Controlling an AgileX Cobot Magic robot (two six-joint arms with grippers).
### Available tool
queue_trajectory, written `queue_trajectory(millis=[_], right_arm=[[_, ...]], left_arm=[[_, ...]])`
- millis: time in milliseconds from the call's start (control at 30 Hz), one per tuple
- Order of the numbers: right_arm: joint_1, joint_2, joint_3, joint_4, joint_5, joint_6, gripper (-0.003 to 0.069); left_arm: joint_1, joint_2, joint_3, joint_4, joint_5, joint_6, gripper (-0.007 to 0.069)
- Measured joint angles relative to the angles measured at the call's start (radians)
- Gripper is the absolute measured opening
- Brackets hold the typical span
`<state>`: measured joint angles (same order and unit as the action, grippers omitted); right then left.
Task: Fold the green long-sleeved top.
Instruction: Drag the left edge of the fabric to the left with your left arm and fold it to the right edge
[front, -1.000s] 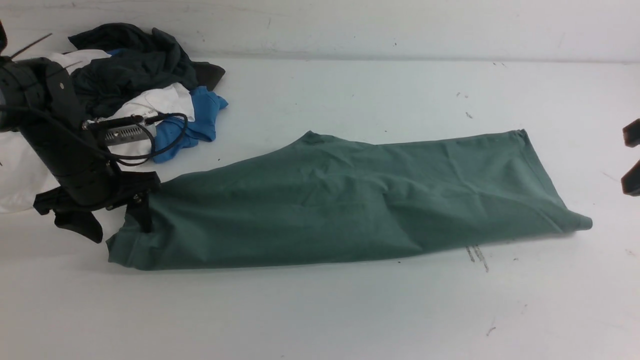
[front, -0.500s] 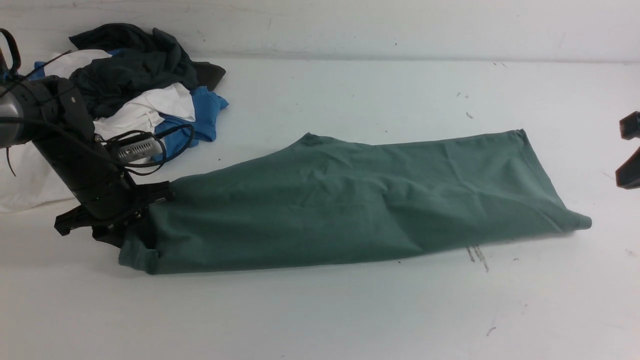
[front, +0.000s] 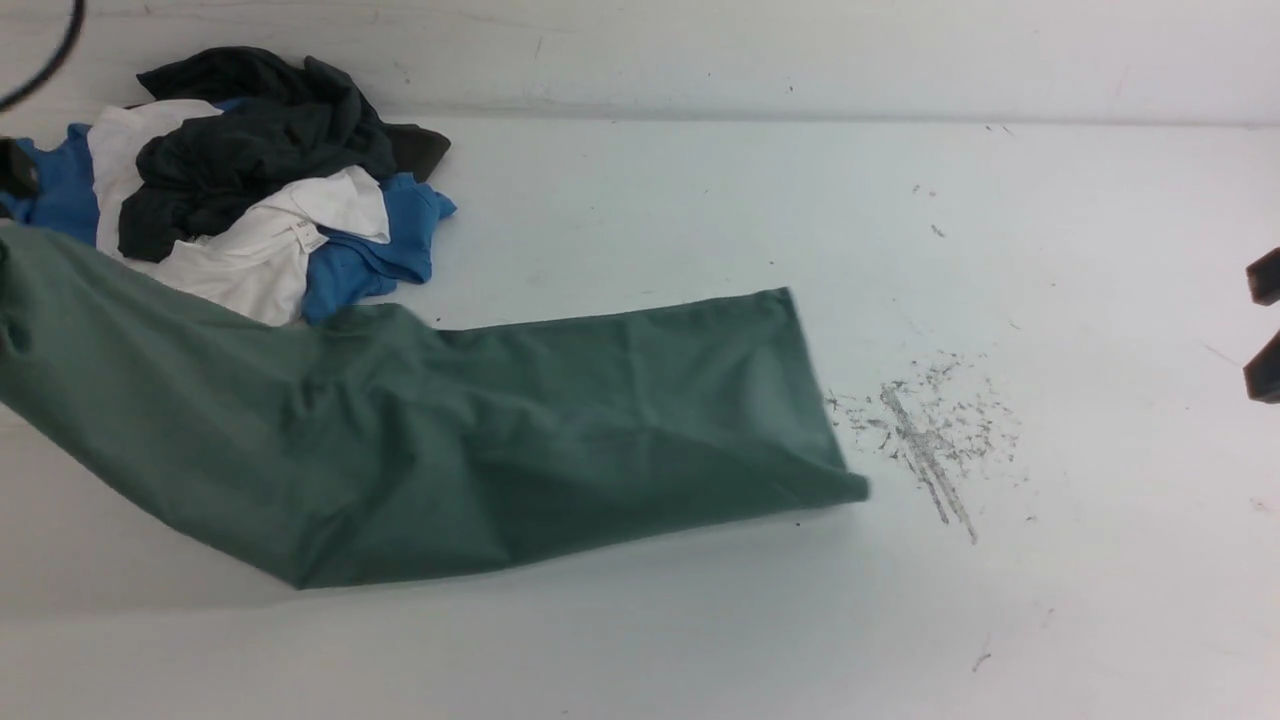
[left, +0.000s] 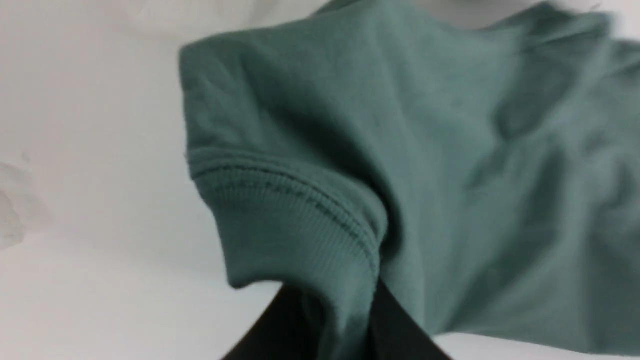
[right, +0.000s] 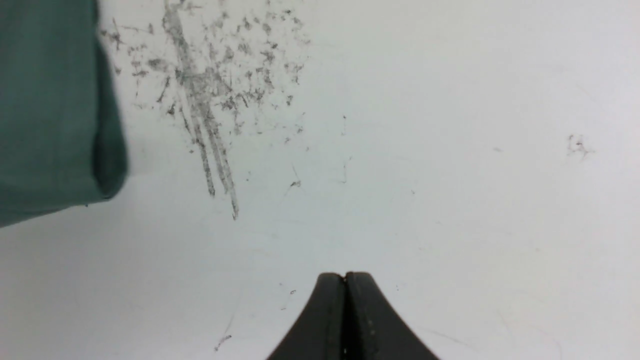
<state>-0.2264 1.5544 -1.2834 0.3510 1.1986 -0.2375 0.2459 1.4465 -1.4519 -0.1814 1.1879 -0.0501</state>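
While left gripper (left: 342, 322) clamps ribbed edge of green top (front: 450, 440), fold likely underway; right gripper (right: 345, 282) closed, empty; next: lay edge across.

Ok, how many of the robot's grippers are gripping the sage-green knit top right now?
1. The left gripper is clamped on a ribbed edge of the sage-green knit top; the right gripper is shut on nothing, over the scuffed white table off the top's other end.

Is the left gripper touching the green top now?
Touching. Left wrist view: the green long-sleeved top, at its ribbed edge, is pinched between the fingers of the left gripper.
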Motion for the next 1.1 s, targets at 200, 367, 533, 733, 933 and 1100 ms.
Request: queue_trajectory(millis=[200, 367, 533, 733, 933, 1100], right_arm=[[0.0, 0.0, 0.04, 0.026, -0.005, 0.0, -0.0014], [0.0, 0.0, 0.102, 0.029, -0.04, -0.014, -0.0014], [0.0, 0.0, 0.126, 0.029, -0.05, -0.022, -0.0014], [0.0, 0.0, 0.126, 0.029, -0.072, -0.025, -0.0014], [0.0, 0.0, 0.126, 0.029, -0.074, -0.027, -0.0014], [0.0, 0.0, 0.126, 0.052, -0.069, -0.049, -0.0014]], left_arm=[[-0.116, 0.003, -0.099, -0.217, 0.03, 0.031, 0.0062], [-0.355, 0.174, -0.196, -0.315, -0.01, 0.036, 0.0062], [-0.487, 0.336, -0.262, -0.327, -0.088, 0.036, 0.0062], [-0.621, 0.614, -0.416, -0.33, -0.154, 0.036, 0.0065], [-0.652, 0.745, -0.48, -0.33, -0.164, 0.036, 0.0132], [-0.65, 0.757, -0.506, -0.331, -0.161, 0.036, 0.0251]])
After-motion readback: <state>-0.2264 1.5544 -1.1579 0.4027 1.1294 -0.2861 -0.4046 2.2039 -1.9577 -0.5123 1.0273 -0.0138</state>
